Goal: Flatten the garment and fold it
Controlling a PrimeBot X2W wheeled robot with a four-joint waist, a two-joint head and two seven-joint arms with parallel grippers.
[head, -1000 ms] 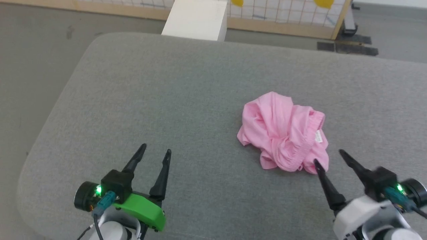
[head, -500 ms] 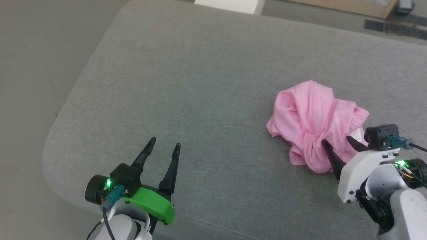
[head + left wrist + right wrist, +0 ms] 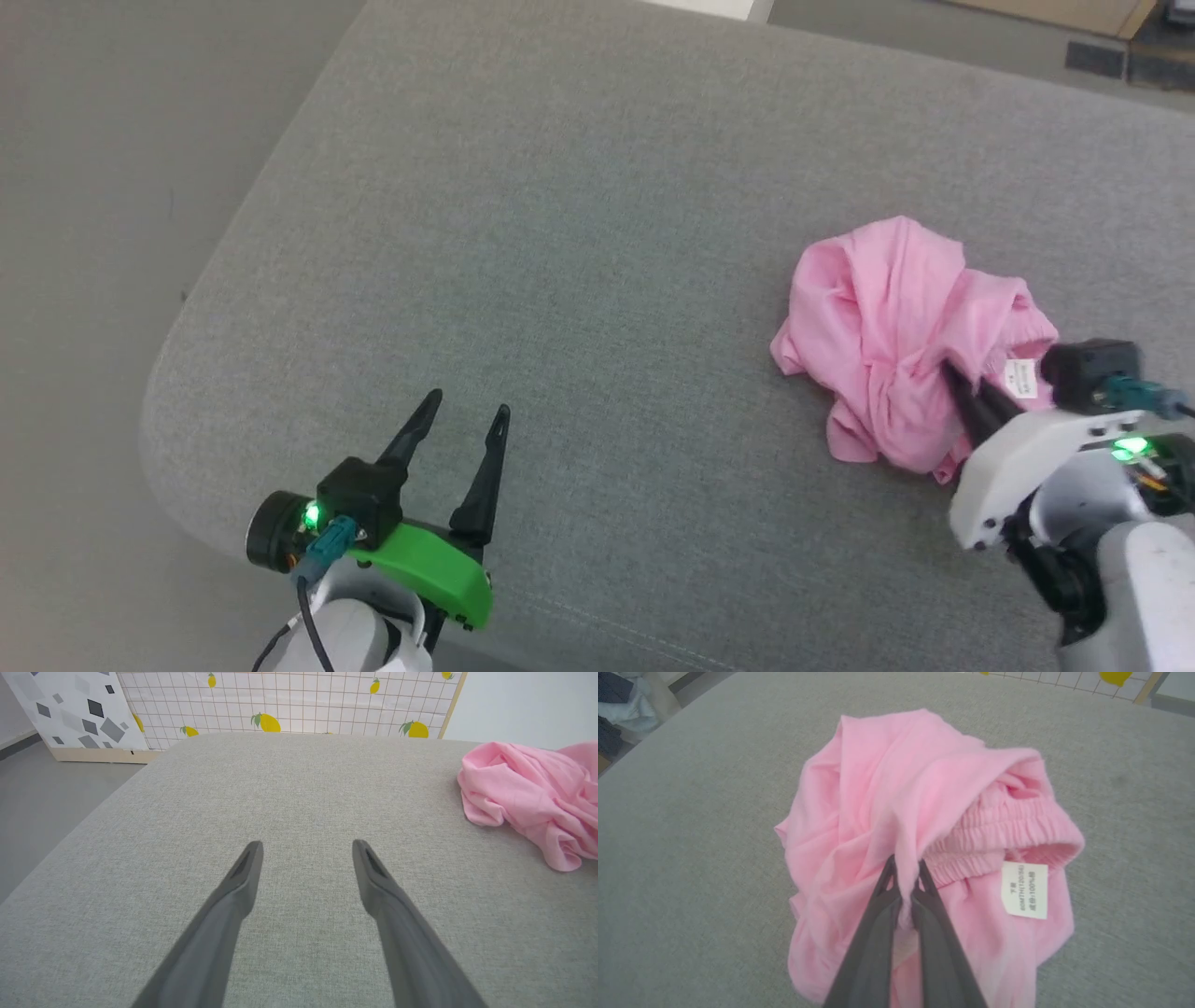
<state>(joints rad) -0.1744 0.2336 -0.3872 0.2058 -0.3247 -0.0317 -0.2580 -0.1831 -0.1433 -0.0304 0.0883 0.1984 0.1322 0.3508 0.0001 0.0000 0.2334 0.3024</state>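
The garment (image 3: 887,327) is a crumpled light pink heap at the right of the grey padded table (image 3: 579,243). Its gathered elastic band (image 3: 1004,833) and white label (image 3: 1024,889) face my right wrist camera. My right gripper (image 3: 966,387) is shut on a fold of the garment (image 3: 887,798) near the band; cloth is pinched between the right gripper's (image 3: 906,870) fingers. My left gripper (image 3: 464,411) hovers open over bare table at the lower left, far from the cloth. From the left wrist, the left gripper (image 3: 307,847) points at bare fabric, with the garment (image 3: 528,793) at the right edge.
The table's rounded left corner (image 3: 168,392) drops to grey floor (image 3: 103,187). A lemon-print grid panel (image 3: 289,704) stands beyond the far edge. Dark and pale clutter (image 3: 621,704) lies off the table's corner in the right wrist view.
My right gripper moved forward into the garment and closed on a fold. The head camera shifted, so the whole scene slid right. The left gripper stayed open in place.
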